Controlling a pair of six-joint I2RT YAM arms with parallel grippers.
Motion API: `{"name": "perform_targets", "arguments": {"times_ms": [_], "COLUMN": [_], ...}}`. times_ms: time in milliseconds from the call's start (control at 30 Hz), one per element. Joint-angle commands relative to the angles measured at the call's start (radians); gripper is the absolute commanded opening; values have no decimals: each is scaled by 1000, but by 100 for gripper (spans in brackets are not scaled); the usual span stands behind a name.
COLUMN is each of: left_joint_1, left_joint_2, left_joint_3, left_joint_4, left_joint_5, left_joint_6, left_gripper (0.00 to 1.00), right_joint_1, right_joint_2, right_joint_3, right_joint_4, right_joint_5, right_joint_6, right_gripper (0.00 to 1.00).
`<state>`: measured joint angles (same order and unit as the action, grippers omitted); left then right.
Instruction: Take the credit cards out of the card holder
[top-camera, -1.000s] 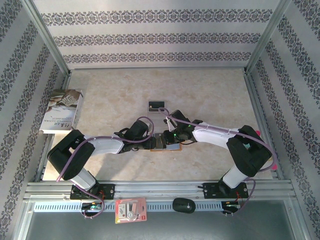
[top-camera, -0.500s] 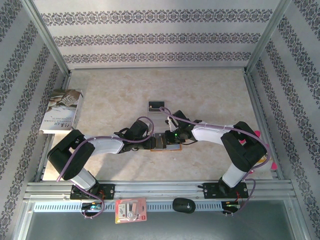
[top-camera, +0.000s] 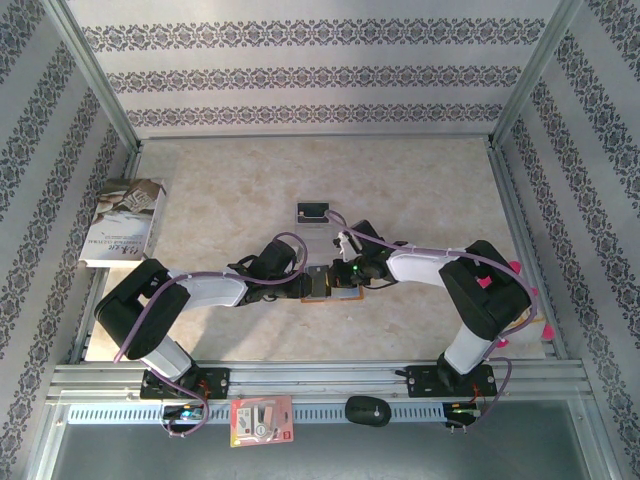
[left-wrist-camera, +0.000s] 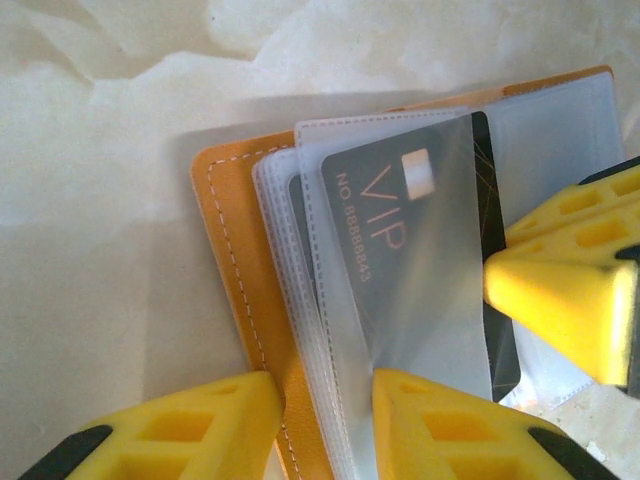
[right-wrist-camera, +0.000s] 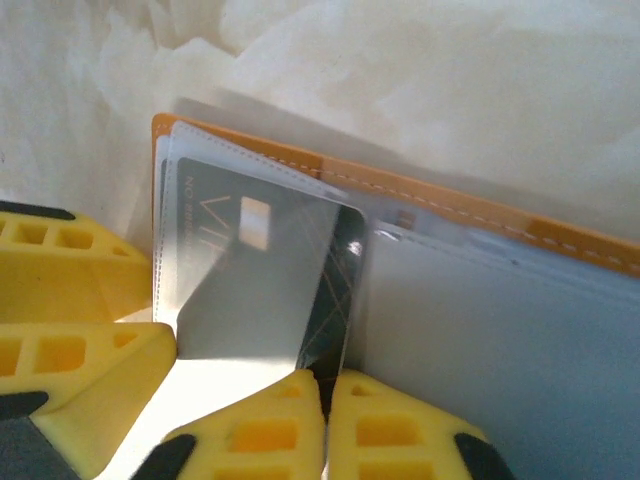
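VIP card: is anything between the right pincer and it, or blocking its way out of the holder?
Nothing is between them: the right pincer is shut on the VIP card at its near edge. The card lies inside a clear sleeve of the card holder, over which the left pincer is part open. Nothing else visibly blocks it.

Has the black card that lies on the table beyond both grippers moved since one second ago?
No. The black card keeps its place, at the same distance from the book on its left.

lab robot cell: aluminium frame (top-camera: 320, 380), patterned wall panels (top-camera: 320, 75).
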<state>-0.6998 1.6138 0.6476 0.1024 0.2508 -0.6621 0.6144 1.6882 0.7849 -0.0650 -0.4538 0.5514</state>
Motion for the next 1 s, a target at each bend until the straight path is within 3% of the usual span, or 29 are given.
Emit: {"name": "perform_targets", "arguments": {"times_ms": [0,667,967], "left_joint_1": [5,6,6], "left_joint_2": [112,75,68], "left_joint_3": [-67,-77,-63], "left_joint_4": [-178,-181,-183], "left_joint_5": [-37,-41,-40], "left_joint_6": [-8,-11,-4], "left_gripper": [33,33,35], "right_joint_1": [-11,-38,32], "right_joint_2": [-22,-210,-199], "right_joint_3": [-39,-38,57], "right_joint_4": [8,-252,-356], "right_joint_5": [18,221,307], "right_joint_6": [2,-10,-43], "right_gripper": [0,0,0]}}
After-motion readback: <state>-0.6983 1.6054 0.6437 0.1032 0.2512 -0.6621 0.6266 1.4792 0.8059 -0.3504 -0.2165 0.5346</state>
